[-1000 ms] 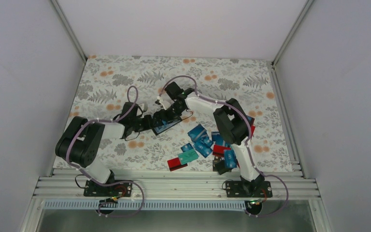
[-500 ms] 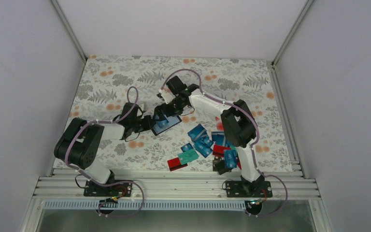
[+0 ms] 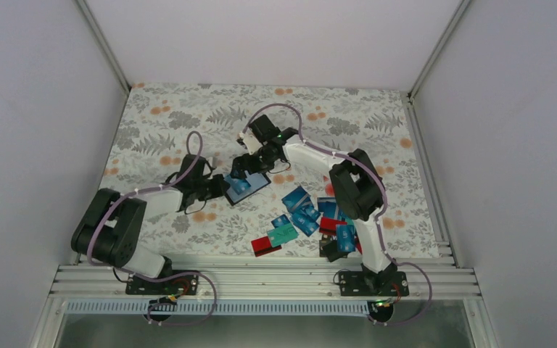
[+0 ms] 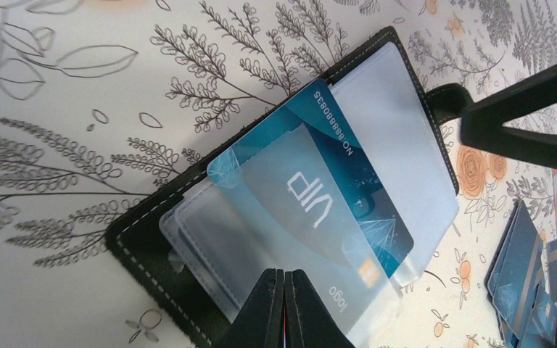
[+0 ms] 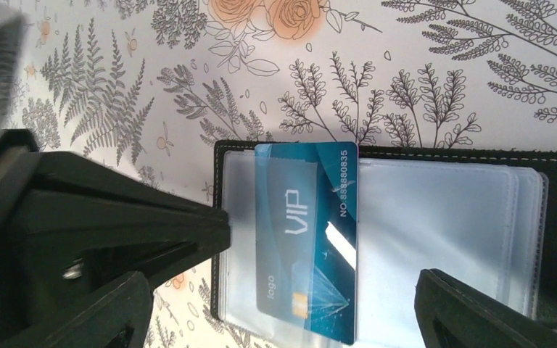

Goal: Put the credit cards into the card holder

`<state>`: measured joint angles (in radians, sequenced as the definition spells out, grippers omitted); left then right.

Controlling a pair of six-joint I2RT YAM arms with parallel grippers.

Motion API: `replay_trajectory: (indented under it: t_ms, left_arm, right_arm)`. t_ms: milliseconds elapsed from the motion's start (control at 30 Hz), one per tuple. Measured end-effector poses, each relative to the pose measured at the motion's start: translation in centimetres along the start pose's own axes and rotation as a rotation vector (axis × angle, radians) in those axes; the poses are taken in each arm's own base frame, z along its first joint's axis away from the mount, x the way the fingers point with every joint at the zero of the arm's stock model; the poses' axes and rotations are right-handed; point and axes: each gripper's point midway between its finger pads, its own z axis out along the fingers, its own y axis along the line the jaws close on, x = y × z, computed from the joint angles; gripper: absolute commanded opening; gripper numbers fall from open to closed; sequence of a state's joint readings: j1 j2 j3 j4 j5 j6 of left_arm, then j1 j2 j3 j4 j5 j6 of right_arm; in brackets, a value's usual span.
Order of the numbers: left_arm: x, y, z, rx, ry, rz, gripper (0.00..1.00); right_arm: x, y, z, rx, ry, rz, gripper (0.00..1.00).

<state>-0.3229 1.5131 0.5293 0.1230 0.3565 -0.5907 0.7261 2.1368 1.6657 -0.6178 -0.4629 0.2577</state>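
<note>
The card holder [image 3: 260,181] [image 4: 142,250] [image 5: 442,217] lies open on the flowered table, black with clear sleeves. One blue credit card [image 4: 348,167] [image 5: 333,239] marked VIP sits partly inside a sleeve, its long edge sticking out. My left gripper [image 3: 223,191] [image 4: 285,279] is shut, its tips at the holder's left edge over a clear sleeve, with nothing visibly pinched. My right gripper [image 3: 245,170] [image 5: 284,286] hangs open above the holder, straddling the card without touching it. More credit cards [image 3: 306,214] [image 4: 526,279], mostly blue, lie in a loose pile to the right.
A red card [image 3: 265,246] and a teal card [image 3: 284,234] lie near the front rail. The right arm's forearm [image 3: 355,196] crosses over the pile. White walls close in the table [image 3: 188,123] on three sides.
The left arm has moved slightly to the left, its tips still at the holder's edge. The right gripper has shifted slightly up and back over the holder and its jaws have narrowed a little.
</note>
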Motion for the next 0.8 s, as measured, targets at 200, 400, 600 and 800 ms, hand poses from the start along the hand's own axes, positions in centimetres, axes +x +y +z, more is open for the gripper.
replay_trajectory:
  t_ms: [200, 400, 600, 800]
  left_arm:
    - [-0.9, -0.2, -2.0, -0.037, -0.053, 0.005, 0.02]
    - [-0.6, 1.5, -3.0, -0.137, -0.071, -0.037, 0.02]
    - [1.2, 3.5, -2.2, -0.2, -0.018, -0.081, 0.02]
    - [0.8, 3.4, -1.4, -0.185, -0.025, -0.081, 0.02]
  right_arm:
    - [0.4, -0.4, 1.6, -0.009, 0.016, 0.007, 0.91]
    - [1.0, -0.2, 2.8, -0.023, 0.039, 0.004, 0.91]
    - [1.0, 0.2, 3.0, -0.031, 0.039, -0.006, 0.87]
    - [1.3, 0.4, 3.4, -0.033, 0.046, -0.013, 0.87]
